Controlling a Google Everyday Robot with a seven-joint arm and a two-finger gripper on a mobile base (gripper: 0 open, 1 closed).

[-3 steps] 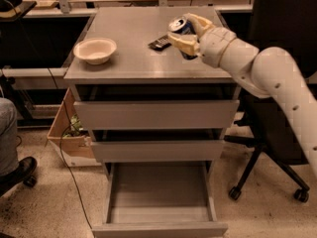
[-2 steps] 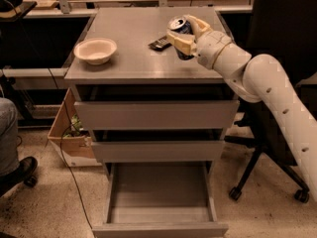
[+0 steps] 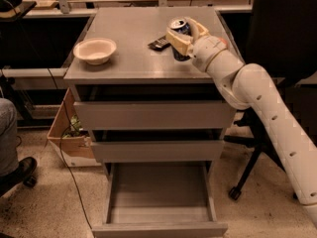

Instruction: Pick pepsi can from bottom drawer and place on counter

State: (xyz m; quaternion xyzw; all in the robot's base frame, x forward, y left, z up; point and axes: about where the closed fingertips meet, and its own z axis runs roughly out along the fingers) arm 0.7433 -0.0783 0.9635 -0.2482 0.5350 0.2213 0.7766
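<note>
The pepsi can [image 3: 179, 28] is dark blue with a silver top and stands upright at the right side of the grey counter [image 3: 133, 53]. My gripper [image 3: 181, 36] is over the counter with its fingers opening around the can, its base at or just above the surface. The white arm reaches in from the lower right. The bottom drawer [image 3: 157, 197] is pulled out below, and its tray holds nothing.
A cream bowl [image 3: 94, 50] sits on the counter's left. A flat black snack bar [image 3: 159, 43] lies just left of the can. The two upper drawers [image 3: 153, 115] are closed. A black office chair [image 3: 277, 43] stands to the right, a cardboard box [image 3: 69, 133] to the left.
The arm has drawn the can slightly left and lower over the counter; the gripper is now opening around it. Nothing else moved.
</note>
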